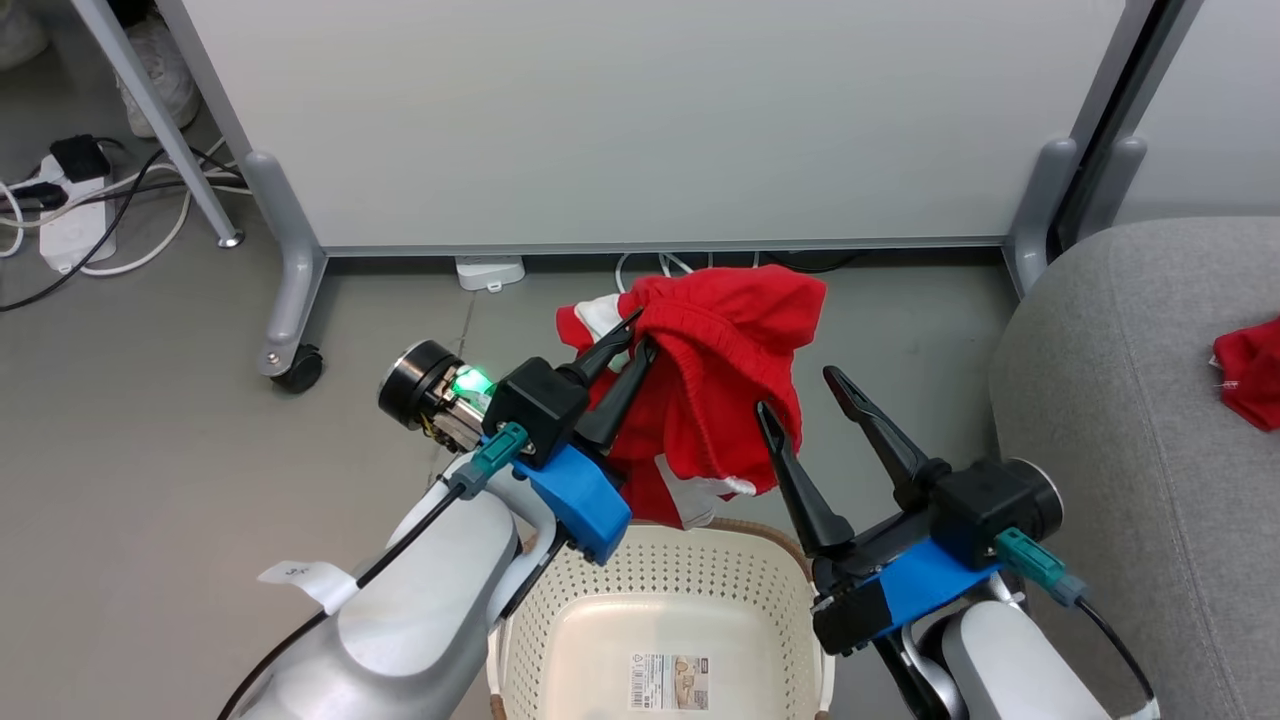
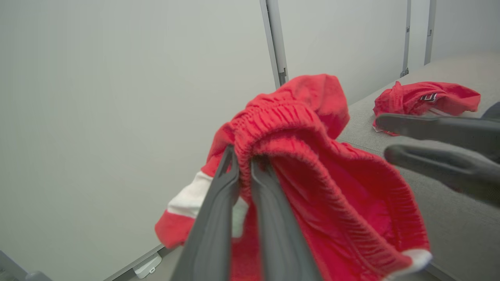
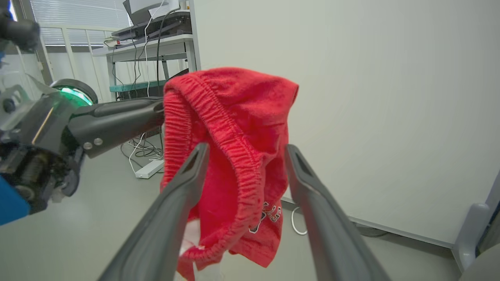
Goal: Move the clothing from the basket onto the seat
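A bright red garment point(image 1: 720, 370) with white trim hangs above the cream-white basket point(image 1: 740, 580), pinched at its elastic waistband by my left gripper point(image 1: 640, 335), which is shut on it point(image 2: 242, 154). My right gripper point(image 1: 800, 390) stands open just right of the hanging cloth, its fingers point(image 3: 183, 183) spread before the red garment point(image 3: 234, 148) without holding it. The basket's inside shows its sticker point(image 1: 668, 682) on a bare bottom. A second red garment point(image 1: 1250, 370) lies on the grey seat point(image 1: 1110, 400) at the right, and the left wrist view has that garment point(image 2: 425, 97) too.
A pale partition panel point(image 1: 640, 110) on grey legs with a castor point(image 1: 298, 368) stands behind the basket. Power strips and cables point(image 1: 70, 210) lie on the floor at the far left. Grey floor spreads left of the basket.
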